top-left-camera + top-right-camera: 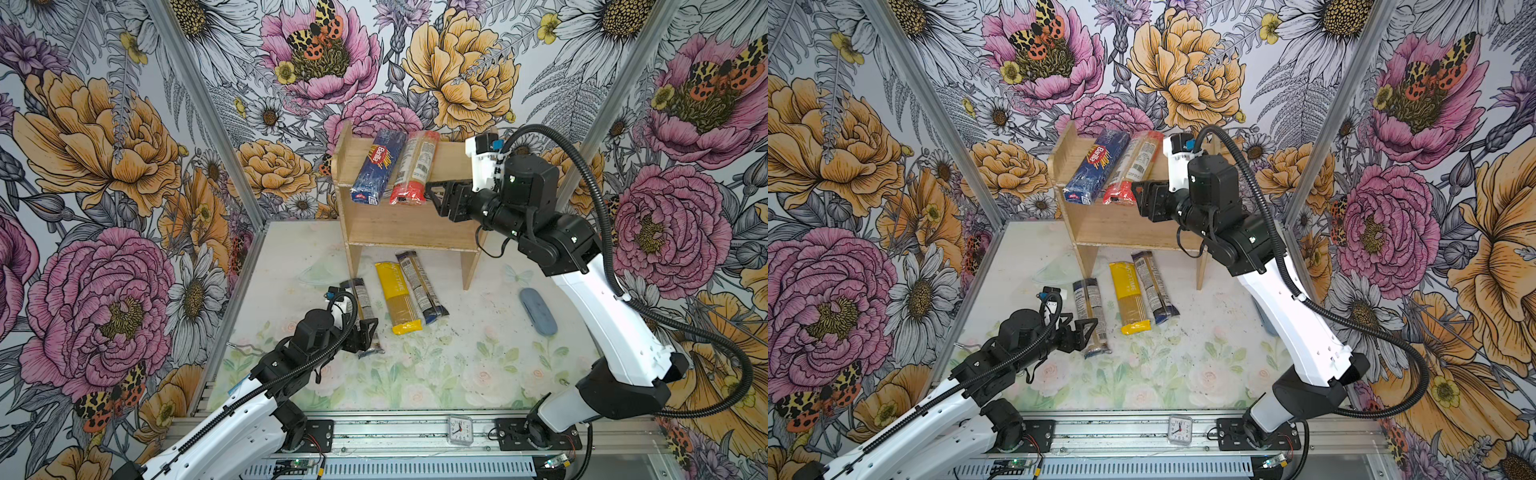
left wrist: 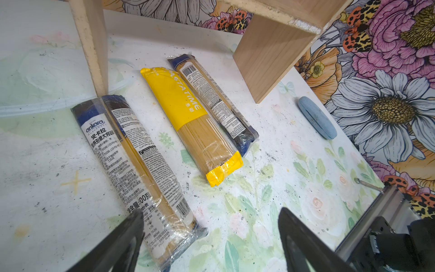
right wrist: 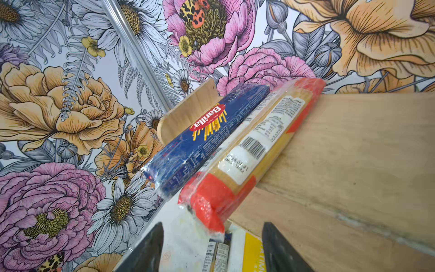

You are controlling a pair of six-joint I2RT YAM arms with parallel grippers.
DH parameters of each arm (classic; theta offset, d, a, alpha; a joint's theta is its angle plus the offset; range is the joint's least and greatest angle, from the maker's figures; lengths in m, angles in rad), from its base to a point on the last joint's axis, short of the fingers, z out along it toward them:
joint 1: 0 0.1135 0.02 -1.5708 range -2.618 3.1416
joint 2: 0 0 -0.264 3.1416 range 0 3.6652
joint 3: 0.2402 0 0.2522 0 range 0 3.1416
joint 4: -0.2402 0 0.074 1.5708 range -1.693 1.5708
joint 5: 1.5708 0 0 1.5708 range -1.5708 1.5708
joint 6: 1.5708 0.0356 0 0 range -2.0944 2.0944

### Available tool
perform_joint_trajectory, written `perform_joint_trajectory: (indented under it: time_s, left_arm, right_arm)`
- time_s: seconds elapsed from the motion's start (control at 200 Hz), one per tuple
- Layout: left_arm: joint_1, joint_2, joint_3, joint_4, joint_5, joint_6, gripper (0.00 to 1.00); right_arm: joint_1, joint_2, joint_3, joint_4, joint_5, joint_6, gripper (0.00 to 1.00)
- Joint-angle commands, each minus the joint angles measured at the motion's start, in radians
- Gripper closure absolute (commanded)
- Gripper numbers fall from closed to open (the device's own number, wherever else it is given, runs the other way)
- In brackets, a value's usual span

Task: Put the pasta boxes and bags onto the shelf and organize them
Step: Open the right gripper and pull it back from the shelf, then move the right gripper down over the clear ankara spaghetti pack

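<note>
On table (image 1: 457,365), left, L gripper (image 1: 365,334): low over near end of ankara bag (image 1: 361,299), jaws spread wide, gripping nothing. Wrist view (image 2: 209,212): one finger over bag's edge, the other over bare table.
Ankara bag: flat on table, grey label up, far end by foot of shelf's L leg, near end under L gripper.
Yellow-ended bag (image 1: 397,297): flat on table, R of ankara bag w/ a gap, roughly parallel.
Dark-ended bag (image 1: 419,284): flat on table, pressed vs yellow-ended bag's R side.
Shelf (image 1: 451,162): light wood, at back of table, behind the 3 bags.
Barilla box (image 1: 380,166): top tier, L part, lying front-to-back, near end past front edge.
Red-ended bag (image 1: 413,170): top tier, against box's R side, near end also overhangs.
R gripper (image 1: 432,195): at top tier's front edge, right by bag's red end. Jaws parted, no clamp. Wrist view (image 3: 213,232): gap either side of bag's tip.
Oval obj (image 1: 538,311): grey-blue, on table far R, well apart from packs.
</note>
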Motion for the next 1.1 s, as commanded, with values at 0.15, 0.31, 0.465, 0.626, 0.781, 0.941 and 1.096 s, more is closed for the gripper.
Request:
perform_joint_trajectory:
  time_s: [0.15,0.31,0.465,0.626,0.781,0.941,1.096]
  left_arm:
    - [-0.002,0.025,0.039,0.000,-0.027,0.003,0.08]
    - [0.002,0.034,0.040,0.003,-0.020,-0.001,0.08]
    - [0.000,0.029,0.027,0.003,-0.012,-0.013,0.07]
    - [0.001,0.007,0.011,0.002,-0.015,-0.016,0.07]
    - [0.003,0.003,0.002,-0.008,-0.017,-0.016,0.07]
    - [0.007,0.008,-0.008,-0.027,-0.015,-0.023,0.06]
    - [0.019,0.018,-0.014,-0.050,-0.030,-0.052,0.03]
  right_arm:
    - [0.103,-0.111,-0.288,0.007,0.003,-0.029,0.33]
    - [0.114,-0.125,-0.380,0.076,-0.096,-0.025,0.42]
    - [0.115,-0.120,-0.405,0.136,-0.168,-0.033,0.48]
    - [0.115,-0.116,-0.434,0.184,-0.211,-0.048,0.49]
    - [0.115,-0.118,-0.478,0.201,-0.210,-0.048,0.50]
    - [0.114,-0.135,-0.567,0.222,-0.199,-0.026,0.50]
    - [0.114,-0.158,-0.681,0.251,-0.188,0.007,0.48]
